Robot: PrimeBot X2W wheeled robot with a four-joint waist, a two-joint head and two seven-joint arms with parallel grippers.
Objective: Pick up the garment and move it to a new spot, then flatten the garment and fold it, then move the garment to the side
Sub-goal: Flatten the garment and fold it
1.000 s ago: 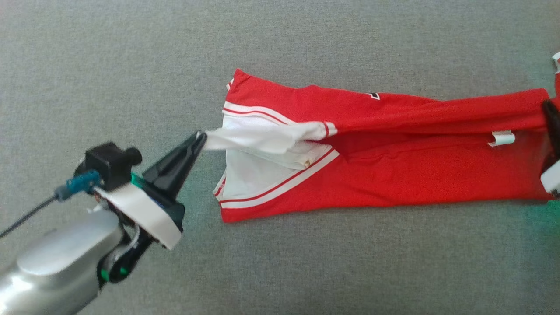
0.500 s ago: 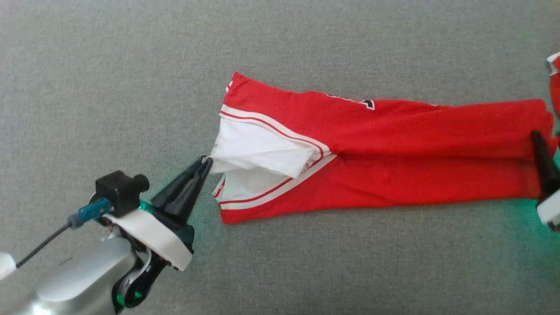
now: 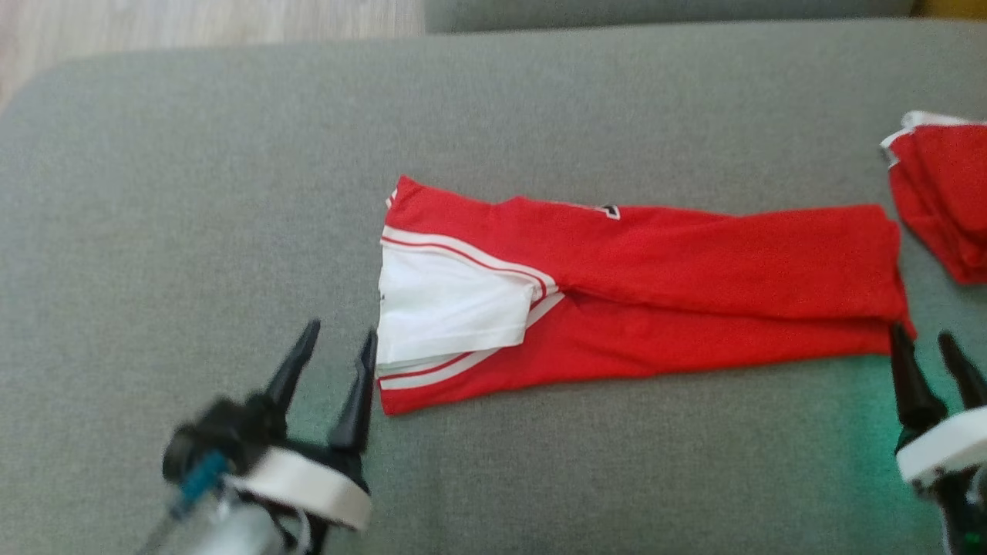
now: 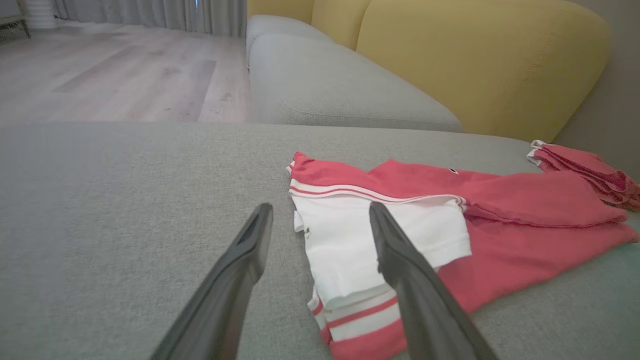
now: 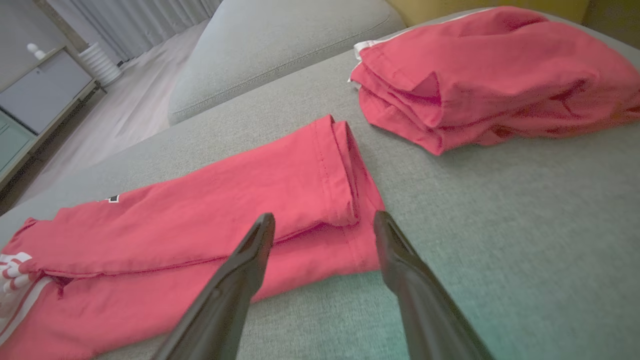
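Garment (image 3: pixel 694 308) lies folded lengthwise on cushion (image 3: pixel 193 193). Left gripper (image 3: pixel 342 330) at its 8 o'clock, right gripper (image 3: pixel 919 332) at 4 o'clock; both spread.

The garment (image 3: pixel 694 285) was a red top with a white sleeve (image 3: pixel 451 308) and white bands carrying a thin red stripe (image 3: pixel 463 250). It lay flat on the grey cushion (image 3: pixel 193 193), folded lengthwise into a long, narrow strip that ran from near the middle of the head view toward the right. The sleeve end pointed left, with the white sleeve laid over the red body. The stitched hem (image 3: pixel 887 254) formed the right end. The upper layer overlapped the lower one along a crease running down the length. A small black-and-white mark (image 3: pixel 611 210) showed at the far edge. Both ends rested on the cushion.
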